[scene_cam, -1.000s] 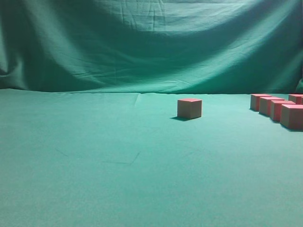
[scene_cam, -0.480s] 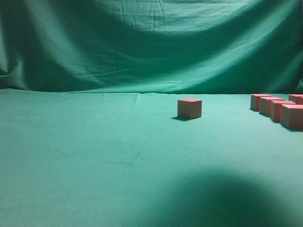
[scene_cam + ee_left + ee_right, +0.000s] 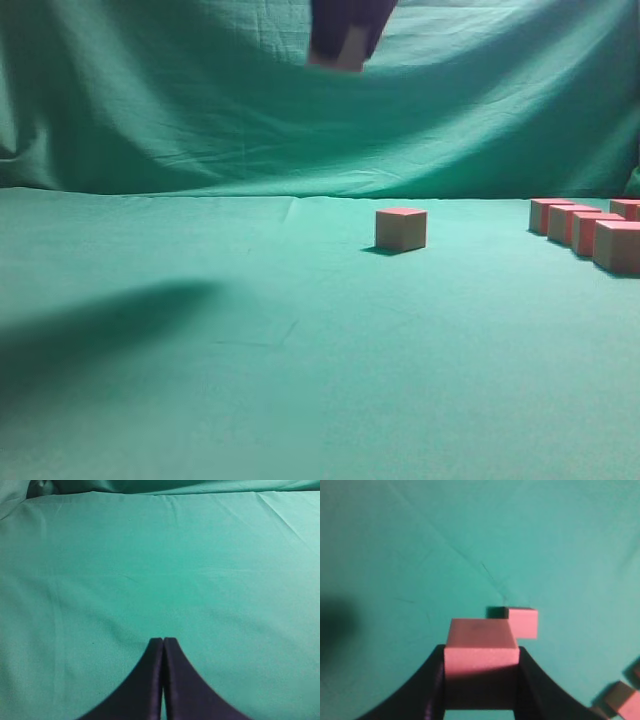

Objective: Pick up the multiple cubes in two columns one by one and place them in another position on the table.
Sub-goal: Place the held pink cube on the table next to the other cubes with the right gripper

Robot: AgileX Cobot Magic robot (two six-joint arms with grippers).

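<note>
- Your carried cube (image 3: 480, 652) sits clamped between the right jaws, side faces against the two dark fingers, pink top face toward the wrist camera. In the exterior view it shows high at the top edge (image 3: 350, 48), well above the desk (image 3: 200, 400).
- One cube already stands alone (image 3: 401, 229) mid-desk. From the right wrist view it lies just beyond and slightly to the right of the held cube (image 3: 523, 622), with bare green cloth to its left and nearer the camera.
- The remaining cubes (image 3: 590, 232) sit in rows at the far right edge of the exterior view, well apart from the lone cube; a few show at the lower right corner of the right wrist view (image 3: 625, 702).
- The right gripper (image 3: 480, 680) is grasping the cube firmly; no gap is visible at either face.
- The left gripper (image 3: 163, 642) hangs over bare cloth with its jaws pressed together and nothing between them; no cube appears in its view.
- Judgement: you are in the carry phase, with the placing not yet done. The relation that matters is the held cube against the lone cube below. A square cube has no long axis to align, so only the offset counts.
- Risk: descending too close would knock the placed cube.
</note>
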